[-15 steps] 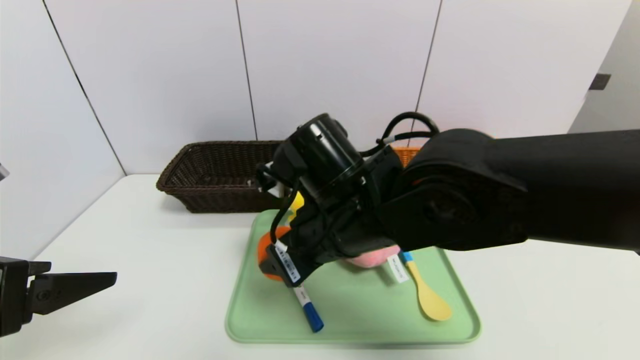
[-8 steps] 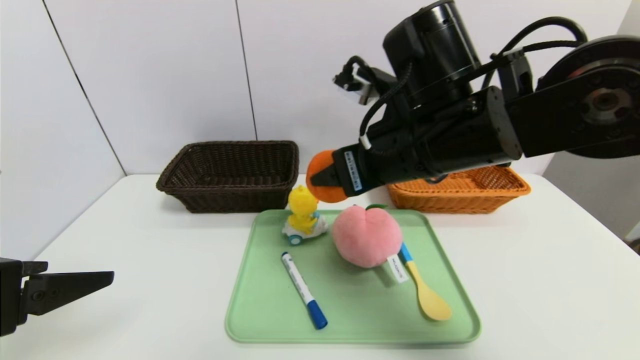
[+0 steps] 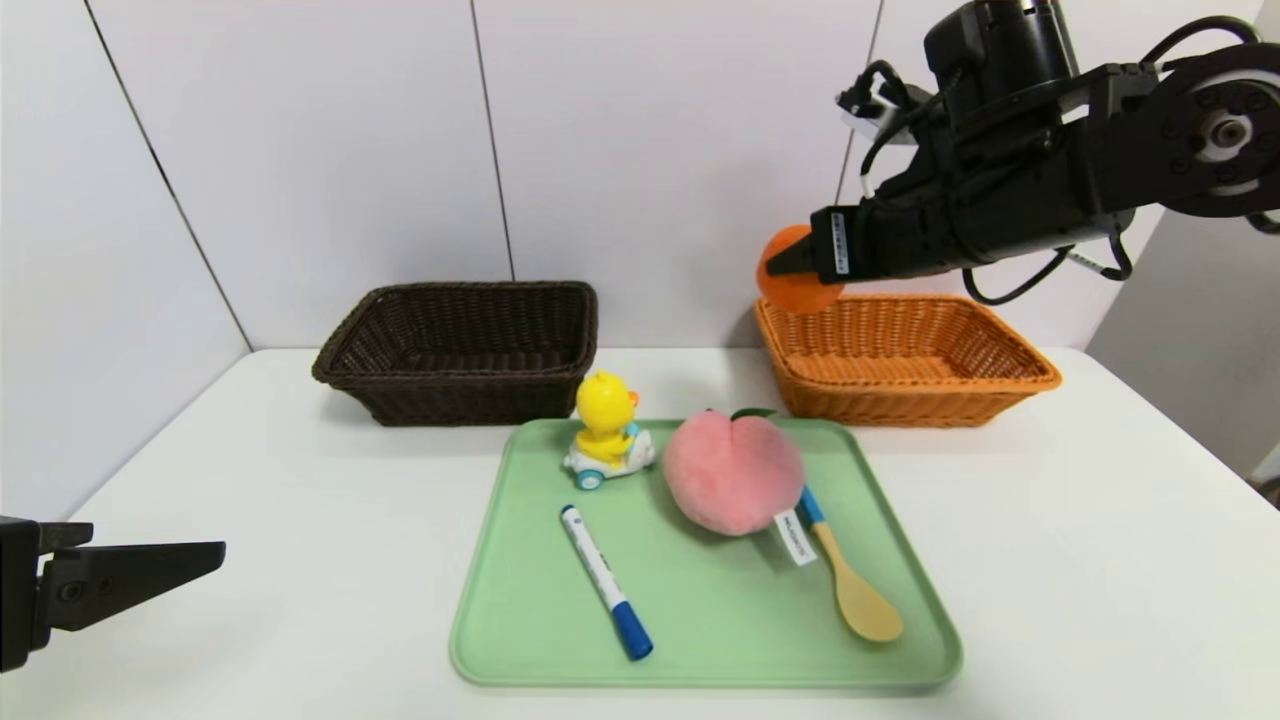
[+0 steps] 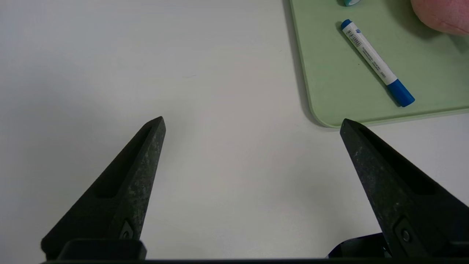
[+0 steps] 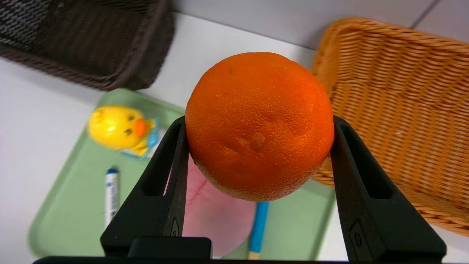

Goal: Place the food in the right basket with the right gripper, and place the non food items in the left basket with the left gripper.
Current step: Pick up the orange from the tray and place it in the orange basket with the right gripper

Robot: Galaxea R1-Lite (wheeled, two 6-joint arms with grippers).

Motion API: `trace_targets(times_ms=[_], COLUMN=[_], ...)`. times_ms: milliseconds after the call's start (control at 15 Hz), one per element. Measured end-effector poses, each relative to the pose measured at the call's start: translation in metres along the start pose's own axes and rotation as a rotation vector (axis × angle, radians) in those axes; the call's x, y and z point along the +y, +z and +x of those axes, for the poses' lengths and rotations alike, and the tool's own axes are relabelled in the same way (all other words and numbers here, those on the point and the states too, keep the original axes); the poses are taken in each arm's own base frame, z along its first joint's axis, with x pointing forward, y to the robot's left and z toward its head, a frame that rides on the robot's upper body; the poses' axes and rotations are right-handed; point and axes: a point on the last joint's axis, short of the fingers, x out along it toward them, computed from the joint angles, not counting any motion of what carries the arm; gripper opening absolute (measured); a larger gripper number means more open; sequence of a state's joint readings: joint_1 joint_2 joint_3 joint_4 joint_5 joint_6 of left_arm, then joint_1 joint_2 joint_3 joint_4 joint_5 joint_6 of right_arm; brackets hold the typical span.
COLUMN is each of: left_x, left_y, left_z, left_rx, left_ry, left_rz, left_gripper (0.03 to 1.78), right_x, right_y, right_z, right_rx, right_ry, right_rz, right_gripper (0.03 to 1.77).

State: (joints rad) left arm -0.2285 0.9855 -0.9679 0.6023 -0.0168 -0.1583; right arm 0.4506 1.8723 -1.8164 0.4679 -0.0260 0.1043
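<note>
Orange fruit [image 5: 259, 126]: round, bright, finely pitted skin. My right gripper [image 5: 259, 132] has it clamped between both fingers, jaws parted by the fruit's width, held in the air by the left end of the orange-tan wicker basket [image 3: 915, 390]. My left gripper [image 4: 253, 123] idles over bare tabletop left of the green tray [image 3: 700, 625], jaws wide open, nothing between.

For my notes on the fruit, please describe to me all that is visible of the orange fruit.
The orange fruit is round, with finely dimpled, slightly shiny skin, a few shallow dents and a small brownish spot. It looks whole; I see no leaf. The right pincer grips it from two opposite sides, and nothing else appears to touch it. It is held in the air, near the left end of the orange-tan basket, not yet inside.
</note>
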Motion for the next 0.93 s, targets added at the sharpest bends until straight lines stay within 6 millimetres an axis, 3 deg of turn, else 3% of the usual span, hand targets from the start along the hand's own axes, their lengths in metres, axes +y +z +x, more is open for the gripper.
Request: trace_targets(times_ms=[467, 933], left_x=[0.000, 0.001], left_y=[-0.001, -0.007], left_z=[0.001, 0.003], left_rx=[0.005, 0.022], left_ry=[-0.001, 0.004], left_rz=[-0.001, -0.022], left_gripper=[1.69, 1.69], right_x=[-0.070, -0.100], right_y=[-0.004, -0.038], right_z=[0.055, 0.116], right_rx=[0.081, 0.199], right_ry=[-0.154, -0.192], right_rz=[0.058, 0.066], right_gripper=[1.10, 1.10])
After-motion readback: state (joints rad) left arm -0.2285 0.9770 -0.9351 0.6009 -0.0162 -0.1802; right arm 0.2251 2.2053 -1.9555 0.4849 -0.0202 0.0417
